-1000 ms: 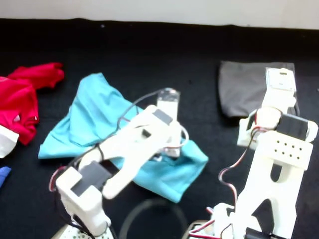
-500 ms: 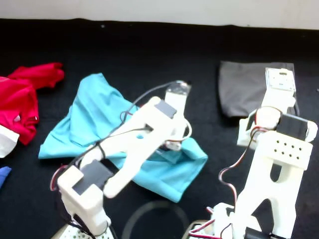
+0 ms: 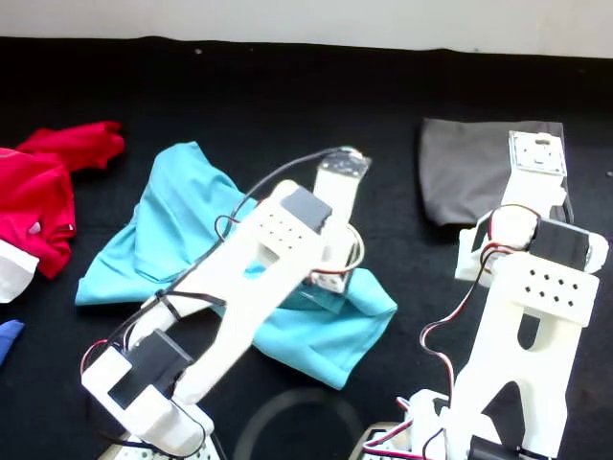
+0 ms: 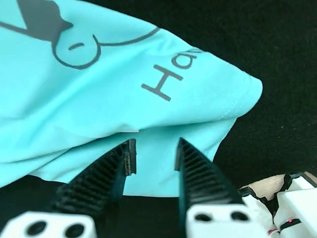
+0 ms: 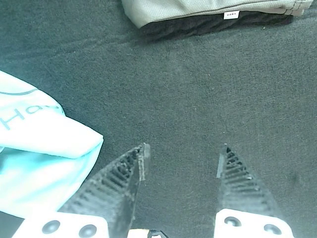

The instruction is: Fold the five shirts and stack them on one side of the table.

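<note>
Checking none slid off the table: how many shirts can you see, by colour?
Turquoise shirt: 1
Grey shirt: 1
Red shirt: 1
White cloth, partly cut off at the edge: 1
Blue cloth, partly cut off at the edge: 1
Total: 5

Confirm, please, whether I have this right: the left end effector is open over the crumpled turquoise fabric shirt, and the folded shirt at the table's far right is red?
Not quite: the high view shows the folded fabric shirt at far right is grey, not red. The left end effector is indeed open over the crumpled turquoise shirt.
</note>
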